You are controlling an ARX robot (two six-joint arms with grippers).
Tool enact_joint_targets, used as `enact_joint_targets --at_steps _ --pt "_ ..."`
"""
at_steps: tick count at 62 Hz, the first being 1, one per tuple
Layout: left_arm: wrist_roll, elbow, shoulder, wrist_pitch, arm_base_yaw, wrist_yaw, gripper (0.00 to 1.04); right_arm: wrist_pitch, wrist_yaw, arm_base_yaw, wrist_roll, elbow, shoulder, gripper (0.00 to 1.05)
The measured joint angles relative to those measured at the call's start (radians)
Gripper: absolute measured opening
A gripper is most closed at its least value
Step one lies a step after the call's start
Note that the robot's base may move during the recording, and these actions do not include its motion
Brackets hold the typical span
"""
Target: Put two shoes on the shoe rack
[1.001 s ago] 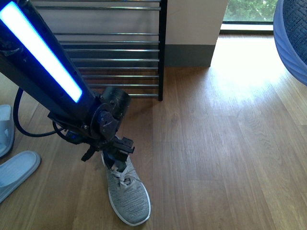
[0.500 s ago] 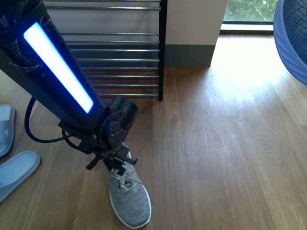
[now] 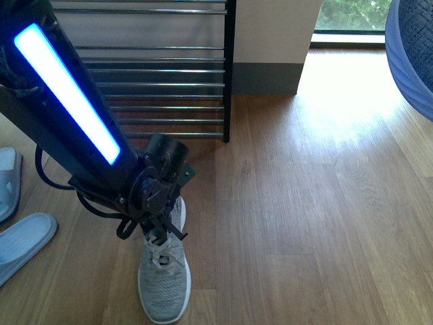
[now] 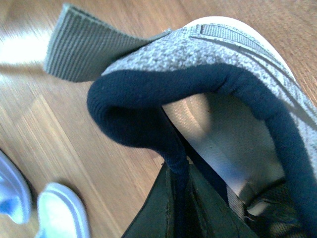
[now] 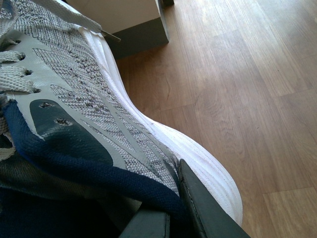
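Note:
In the front view my left gripper (image 3: 160, 229) is shut on the heel collar of a grey sneaker (image 3: 164, 288), whose toe points toward me low over the wooden floor. The left wrist view shows its navy lining (image 4: 163, 99) pinched between the dark fingers (image 4: 148, 218). My right gripper (image 5: 168, 215) is shut on the navy collar of the second grey sneaker (image 5: 89, 99), held above the floor; this arm is out of the front view. The shoe rack (image 3: 229, 74), with a black frame and chrome rods, stands behind the left arm. Two pale slides (image 3: 24, 242) lie at the left.
A white wall pillar with grey skirting (image 3: 270, 76) stands right of the rack. A large blue rounded object (image 3: 411, 54) fills the top right corner. Sunlit wooden floor (image 3: 325, 203) spreads to the right. A slide also shows in the left wrist view (image 4: 62, 213).
My left arm has shifted slightly left and turned the sneaker, so its toe has swung left and now points more straight toward me. The slides and rack have not moved.

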Motion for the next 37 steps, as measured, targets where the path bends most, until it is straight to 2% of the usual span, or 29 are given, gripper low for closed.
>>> enact_joint_targets --at_steps 9,20,24,30,37 --pt "0.280 -0.040 -0.064 0.067 -0.008 0.068 0.02 0.000 0.000 0.000 0.000 0.000 0.000 0.01" --pt "0.711 -0.120 -0.126 0.216 -0.037 0.232 0.02 0.000 0.000 0.000 0.000 0.000 0.000 0.01" --pt "0.935 -0.163 -0.135 0.282 -0.055 0.335 0.02 0.000 0.000 0.000 0.000 0.000 0.000 0.01" --pt "1.246 -0.232 -0.151 0.299 -0.093 0.475 0.02 0.000 0.000 0.000 0.000 0.000 0.000 0.01" --pt "1.516 -0.322 -0.164 0.301 -0.148 0.604 0.02 0.000 0.000 0.000 0.000 0.000 0.000 0.01"
